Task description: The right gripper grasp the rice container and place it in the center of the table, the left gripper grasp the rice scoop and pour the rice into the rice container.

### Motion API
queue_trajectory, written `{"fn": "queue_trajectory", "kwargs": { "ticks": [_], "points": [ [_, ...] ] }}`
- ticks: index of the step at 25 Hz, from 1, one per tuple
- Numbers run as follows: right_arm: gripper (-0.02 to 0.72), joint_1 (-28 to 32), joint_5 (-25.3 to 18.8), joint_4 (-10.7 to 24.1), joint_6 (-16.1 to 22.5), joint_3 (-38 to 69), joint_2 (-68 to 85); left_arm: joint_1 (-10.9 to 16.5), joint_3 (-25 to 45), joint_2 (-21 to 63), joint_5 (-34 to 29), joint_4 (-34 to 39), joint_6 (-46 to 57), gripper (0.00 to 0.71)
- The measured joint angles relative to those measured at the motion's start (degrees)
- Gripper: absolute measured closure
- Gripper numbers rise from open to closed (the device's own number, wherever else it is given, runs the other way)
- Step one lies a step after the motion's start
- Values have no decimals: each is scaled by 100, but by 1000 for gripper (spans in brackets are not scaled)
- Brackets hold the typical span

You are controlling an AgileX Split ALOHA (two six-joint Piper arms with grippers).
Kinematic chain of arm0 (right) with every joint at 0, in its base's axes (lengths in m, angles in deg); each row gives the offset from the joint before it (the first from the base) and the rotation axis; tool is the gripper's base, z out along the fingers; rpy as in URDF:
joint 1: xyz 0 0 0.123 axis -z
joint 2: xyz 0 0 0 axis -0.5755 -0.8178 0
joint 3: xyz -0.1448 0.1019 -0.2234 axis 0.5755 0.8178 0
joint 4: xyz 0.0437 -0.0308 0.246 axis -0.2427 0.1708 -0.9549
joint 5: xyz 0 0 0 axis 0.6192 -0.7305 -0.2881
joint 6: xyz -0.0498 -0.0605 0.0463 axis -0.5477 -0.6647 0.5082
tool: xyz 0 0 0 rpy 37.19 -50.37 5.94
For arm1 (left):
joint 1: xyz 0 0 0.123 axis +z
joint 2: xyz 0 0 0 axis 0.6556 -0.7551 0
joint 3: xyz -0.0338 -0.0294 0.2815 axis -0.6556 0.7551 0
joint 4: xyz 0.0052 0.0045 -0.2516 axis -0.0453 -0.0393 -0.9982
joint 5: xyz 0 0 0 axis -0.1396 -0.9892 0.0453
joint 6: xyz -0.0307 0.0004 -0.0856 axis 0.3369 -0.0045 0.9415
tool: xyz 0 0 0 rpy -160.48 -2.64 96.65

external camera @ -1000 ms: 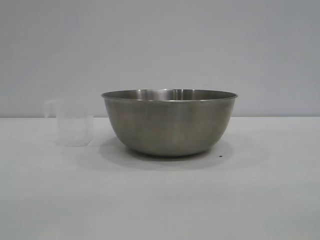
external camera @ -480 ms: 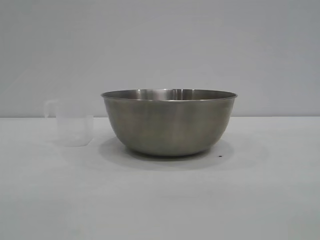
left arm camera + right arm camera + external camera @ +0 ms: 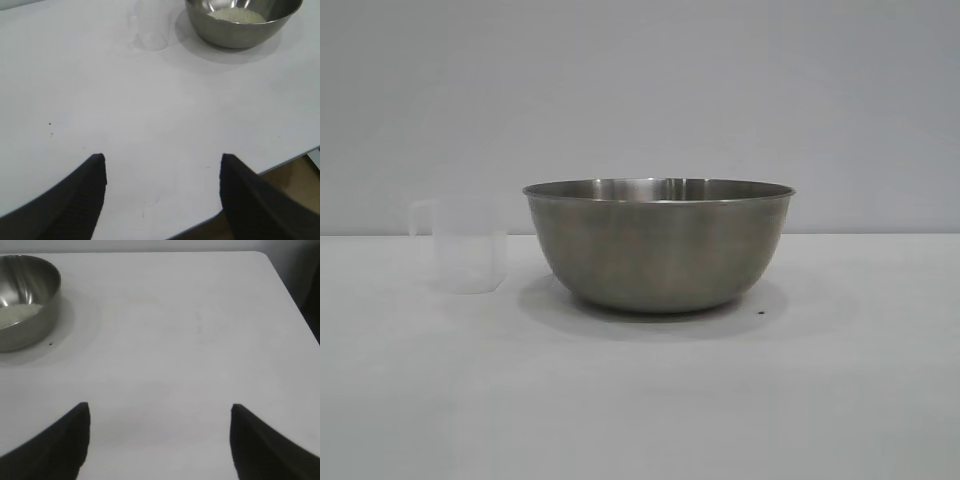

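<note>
The rice container [image 3: 659, 245] stands upright at the centre of the white counter [image 3: 640, 400], with the rice [image 3: 236, 15] lying as a pale mass in its bottom. The rice scoop [image 3: 465, 245] stands upright just to its left, apart from it. The left gripper [image 3: 162, 192] and right gripper [image 3: 160, 437] hover over bare counter, well apart from both, fingers spread wide and holding nothing.

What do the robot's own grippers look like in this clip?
Only fingertips show, in the wrist views. The left gripper has two black, tapering fingers with fine ribbing on their inner faces. The right gripper looks the same: black, pointed. No cables or markings visible.
</note>
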Motion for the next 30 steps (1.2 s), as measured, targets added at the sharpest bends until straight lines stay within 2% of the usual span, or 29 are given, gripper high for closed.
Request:
{"fn": "queue_trajectory", "kwargs": {
  "ticks": [2, 4, 7, 10, 14, 21, 30],
  "points": [
    [189, 0, 0, 0, 0, 0, 0, 179, 0, 0, 9, 0, 0, 295],
    [189, 0, 0, 0, 0, 0, 0, 537, 0, 0, 9, 0, 0, 295],
    [189, 0, 0, 0, 0, 0, 0, 1285, 0, 0, 9, 0, 0, 295],
    [189, 0, 0, 0, 0, 0, 0, 1854, 0, 0, 9, 0, 0, 295],
    [189, 0, 0, 0, 0, 0, 0, 2300, 0, 0, 9, 0, 0, 295],
    [189, 0, 0, 0, 0, 0, 0, 2347, 0, 0, 9, 0, 0, 295],
    [189, 0, 0, 0, 0, 0, 0, 2217, 0, 0, 9, 0, 0, 295]
  ]
}}
